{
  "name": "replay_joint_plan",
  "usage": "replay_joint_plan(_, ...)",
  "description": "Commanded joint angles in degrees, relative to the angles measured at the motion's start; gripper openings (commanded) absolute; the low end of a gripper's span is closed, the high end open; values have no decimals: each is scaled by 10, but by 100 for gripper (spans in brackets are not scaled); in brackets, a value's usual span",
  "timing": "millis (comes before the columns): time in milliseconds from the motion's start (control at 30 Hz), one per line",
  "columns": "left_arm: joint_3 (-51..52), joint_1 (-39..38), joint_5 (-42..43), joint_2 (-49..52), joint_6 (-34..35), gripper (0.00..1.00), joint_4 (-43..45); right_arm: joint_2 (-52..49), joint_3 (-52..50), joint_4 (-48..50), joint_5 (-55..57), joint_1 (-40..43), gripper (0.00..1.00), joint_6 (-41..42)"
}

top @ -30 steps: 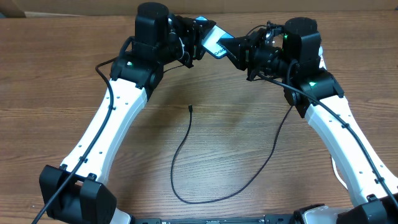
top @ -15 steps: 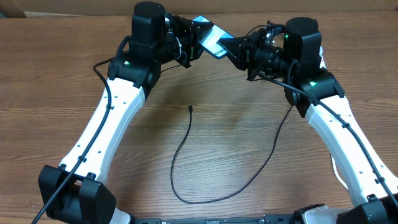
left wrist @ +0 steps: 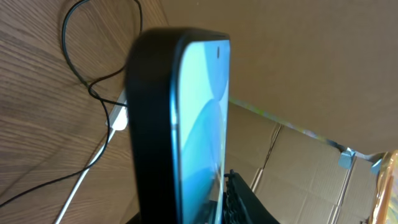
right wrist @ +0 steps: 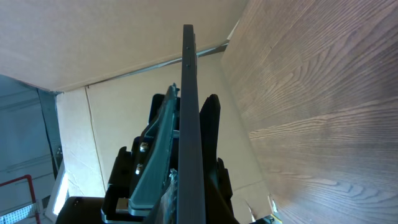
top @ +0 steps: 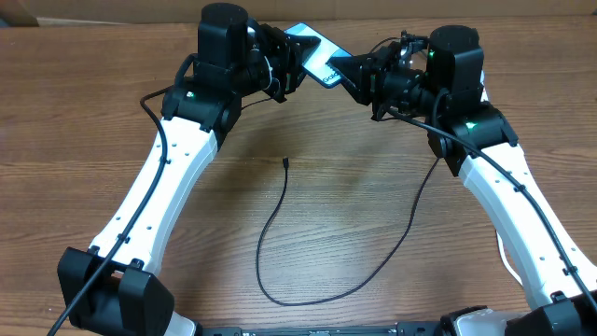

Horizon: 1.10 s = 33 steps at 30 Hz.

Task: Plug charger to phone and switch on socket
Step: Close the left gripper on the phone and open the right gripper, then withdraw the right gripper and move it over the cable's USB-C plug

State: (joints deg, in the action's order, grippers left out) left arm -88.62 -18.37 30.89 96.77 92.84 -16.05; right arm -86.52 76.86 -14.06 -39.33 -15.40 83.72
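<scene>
Above the far side of the wooden table (top: 84,121), two arms meet around a Galaxy S24. The left gripper (top: 295,59) is closing on the phone (top: 315,54), which the left wrist view shows close up, screen lit pale blue. The phone is lifted clear of the table and tilted. To its right, the right gripper (top: 353,73) presses close to the handset. Its jaws are closed, though the right wrist view shows only the phone's thin edge.

Nearer, the charger (top: 264,247) lies untouched. Its connector tip (top: 285,163) points toward the far side, and the black cable loops near and runs off right under the right arm. A white plug head (left wrist: 118,117) on a white cord lies on the wood beyond. The socket itself is not clearly in view.

The step looks like a mid-air regrip. One claw should stay firm until the other has closed. The grip belongs on the long edges, leaving the port end bare for the connector.
</scene>
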Motion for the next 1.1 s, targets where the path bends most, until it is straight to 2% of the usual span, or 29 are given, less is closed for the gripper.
replay_joint_plan(0, 2, 4, 2, 6, -16, 16, 7, 5, 3, 3, -26, -1, 4, -11)
replay_joint_plan(167, 2, 4, 2, 6, -16, 13, 7, 5, 3, 3, -26, -1, 7, -11)
replay_joint_plan(233, 2, 4, 2, 6, -16, 13, 7, 5, 3, 3, -28, -1, 22, -12)
replay_joint_plan(500, 2, 4, 1, 6, -16, 5, 7, 5, 3, 3, -37, -1, 70, -20)
replay_joint_plan(633, 2, 4, -9, 6, -22, 4, 7, 5, 3, 3, -38, -1, 85, -53)
replay_joint_plan(733, 2, 5, -26, 6, -50, 4, 6, 5, 3, 3, -43, 0, 90, -87)
replay_joint_plan(800, 2, 5, -40, 6, -68, 4, 2, 5, 3, 3, -42, 2, 100, -117)
replay_joint_plan(933, 2, 13, -61, 6, -103, 4, -19, 5, 3, -19, -41, 11, 100, -174)
replay_joint_plan(1067, 2, 29, -130, 6, -168, 4, -98, 5, 3, -109, -5, 31, 100, -243)
